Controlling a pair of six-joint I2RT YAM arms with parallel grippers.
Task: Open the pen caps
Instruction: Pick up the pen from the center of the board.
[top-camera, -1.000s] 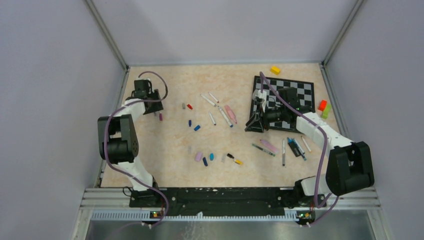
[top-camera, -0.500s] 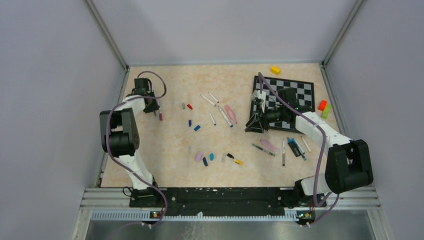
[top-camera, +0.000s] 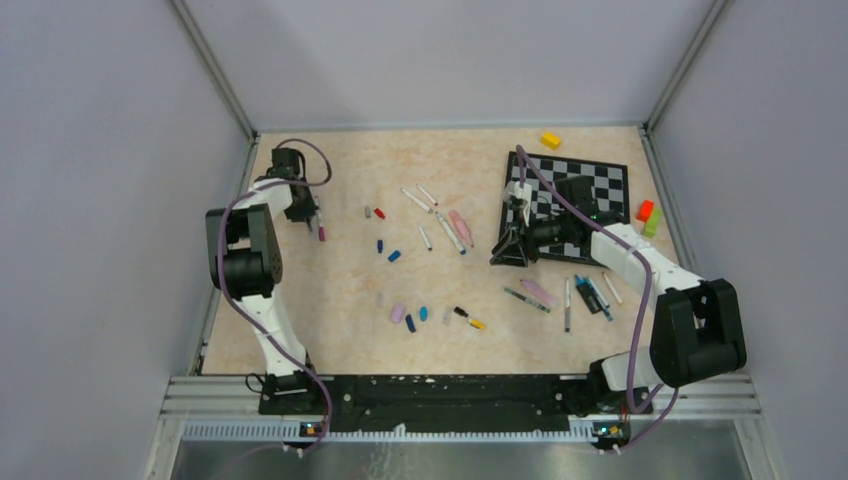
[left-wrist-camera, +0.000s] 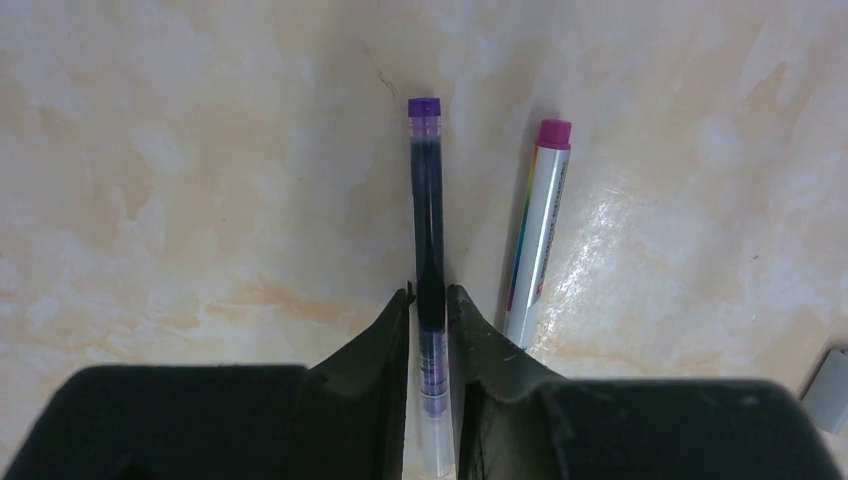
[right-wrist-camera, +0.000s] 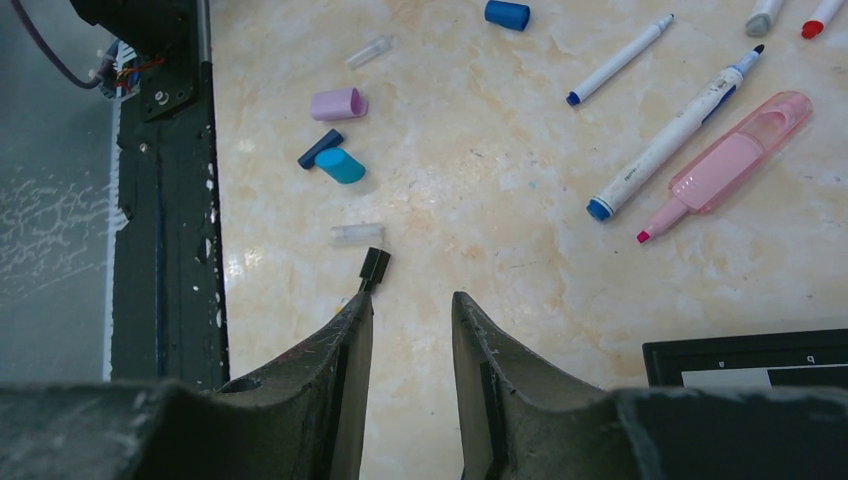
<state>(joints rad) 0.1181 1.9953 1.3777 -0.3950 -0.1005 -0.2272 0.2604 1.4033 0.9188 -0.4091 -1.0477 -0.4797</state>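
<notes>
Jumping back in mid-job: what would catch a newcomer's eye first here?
The left gripper, far left of the table, pinching a purple pen lying beside a magenta-tipped silver pen. Next, loose pen caps and pens scattered mid-table, and the checkerboard far right.

The left arm (top-camera: 245, 262) is folded along the counter's left edge. The left gripper (left-wrist-camera: 428, 292) is near the far left corner, pointing down, jaws pinched on a thin pen (left-wrist-camera: 427, 200). The right arm (top-camera: 630, 258) reaches from the near right corner toward the middle. The right gripper (right-wrist-camera: 412, 298) is held up above the table, jaws parted and empty.
</notes>
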